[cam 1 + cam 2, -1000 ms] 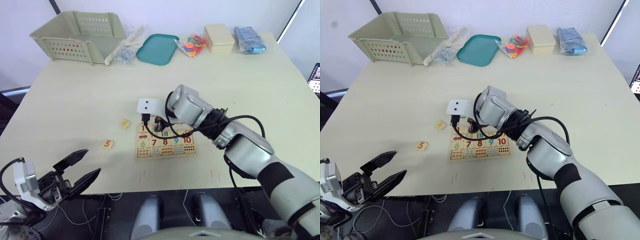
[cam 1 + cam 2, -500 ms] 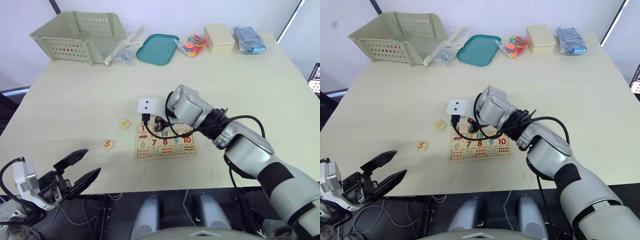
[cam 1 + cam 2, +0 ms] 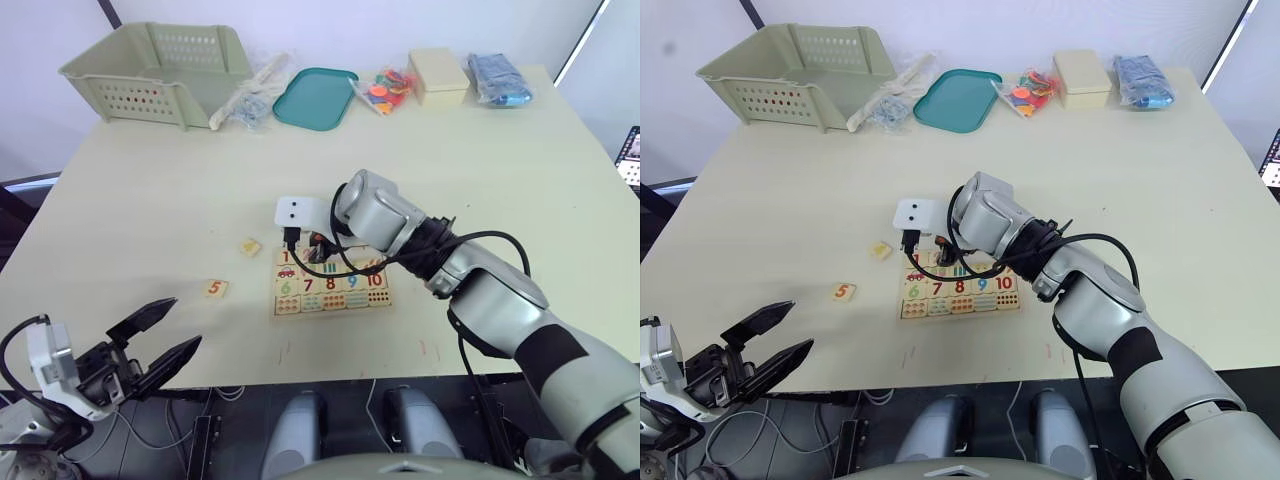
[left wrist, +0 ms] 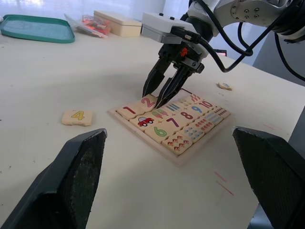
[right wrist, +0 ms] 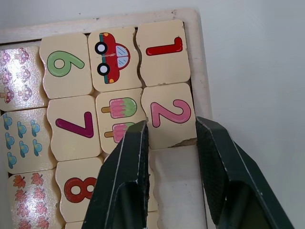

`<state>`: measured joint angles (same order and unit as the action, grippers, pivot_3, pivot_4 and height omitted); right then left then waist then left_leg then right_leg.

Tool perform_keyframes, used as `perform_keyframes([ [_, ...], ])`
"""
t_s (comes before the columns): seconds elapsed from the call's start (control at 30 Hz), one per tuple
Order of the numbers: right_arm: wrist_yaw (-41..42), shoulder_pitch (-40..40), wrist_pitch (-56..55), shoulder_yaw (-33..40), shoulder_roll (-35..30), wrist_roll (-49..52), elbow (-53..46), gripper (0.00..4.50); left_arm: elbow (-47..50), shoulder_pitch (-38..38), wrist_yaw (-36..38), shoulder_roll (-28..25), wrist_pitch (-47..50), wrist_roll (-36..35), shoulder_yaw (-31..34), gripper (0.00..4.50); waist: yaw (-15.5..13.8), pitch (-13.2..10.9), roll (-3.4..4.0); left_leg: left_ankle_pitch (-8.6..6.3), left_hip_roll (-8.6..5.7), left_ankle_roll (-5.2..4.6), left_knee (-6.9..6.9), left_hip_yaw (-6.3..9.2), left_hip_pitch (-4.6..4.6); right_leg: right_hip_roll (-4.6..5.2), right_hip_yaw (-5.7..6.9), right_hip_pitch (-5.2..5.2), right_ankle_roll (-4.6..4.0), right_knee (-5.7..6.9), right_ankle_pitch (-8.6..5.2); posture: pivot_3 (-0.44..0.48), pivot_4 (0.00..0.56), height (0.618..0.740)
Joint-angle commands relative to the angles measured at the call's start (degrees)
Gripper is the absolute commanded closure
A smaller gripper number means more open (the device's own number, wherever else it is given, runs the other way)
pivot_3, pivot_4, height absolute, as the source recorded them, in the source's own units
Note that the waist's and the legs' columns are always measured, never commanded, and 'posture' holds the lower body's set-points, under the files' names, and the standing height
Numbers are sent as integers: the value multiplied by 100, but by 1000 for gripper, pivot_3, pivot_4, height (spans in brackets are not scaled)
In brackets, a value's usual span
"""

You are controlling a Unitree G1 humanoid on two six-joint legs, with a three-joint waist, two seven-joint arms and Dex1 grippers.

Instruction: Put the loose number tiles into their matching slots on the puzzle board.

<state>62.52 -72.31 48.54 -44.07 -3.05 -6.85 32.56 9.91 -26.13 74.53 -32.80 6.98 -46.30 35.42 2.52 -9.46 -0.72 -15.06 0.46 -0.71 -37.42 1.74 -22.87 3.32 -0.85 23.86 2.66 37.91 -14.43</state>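
My right gripper [image 5: 167,143] closed on 2 tile at its slot in puzzle board [image 3: 330,283], left gripper [image 3: 155,335] open off desk edge — 4 tile [image 4: 77,117], 5 tile [image 3: 215,288] loose left of board, probably untouched.

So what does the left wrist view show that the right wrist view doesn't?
The left wrist view adds the loose 4 tile on the table, another loose tile further off, the teal tray and the beige box. The right wrist view adds the bare slot beside the 2 tile, between the fingers of the right tool closed on that tile. Both share the puzzle board, its 1 tile, the 2 tile and the right tool.
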Motion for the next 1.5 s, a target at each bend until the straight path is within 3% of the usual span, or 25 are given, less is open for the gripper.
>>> perform_keyframes([
  [0.03,7,35,-18,131,31,-41,-122,3595,112,-46,-24,-36,-20,-55,105,0,0,0,0,0,0,0,0,0,0,0,0,0,0,0,0,0,150,740],
  [1.27,27,69,-81,137,35,-71,-181,3595,72,-63,-16,-23,-49,-66,107,0,0,0,0,0,0,0,0,0,0,1,0,0,0,0,0,0,150,740],
  [1.3,27,70,-83,137,37,-74,-181,2795,70,-59,-17,-23,-50,-65,105,0,0,0,0,0,0,0,0,0,0,1,0,0,0,0,0,0,150,740],
  [1.4,53,86,-79,134,25,-90,-216,1519,80,-59,-22,-19,-47,-65,100,0,0,0,0,0,0,0,0,0,0,1,-1,0,0,0,0,0,150,740],
  [1.5,44,91,-88,157,33,-106,-210,571,76,-56,-20,-19,-47,-65,99,0,0,0,0,0,0,0,1,0,0,1,0,0,0,-1,0,0,150,740],
])
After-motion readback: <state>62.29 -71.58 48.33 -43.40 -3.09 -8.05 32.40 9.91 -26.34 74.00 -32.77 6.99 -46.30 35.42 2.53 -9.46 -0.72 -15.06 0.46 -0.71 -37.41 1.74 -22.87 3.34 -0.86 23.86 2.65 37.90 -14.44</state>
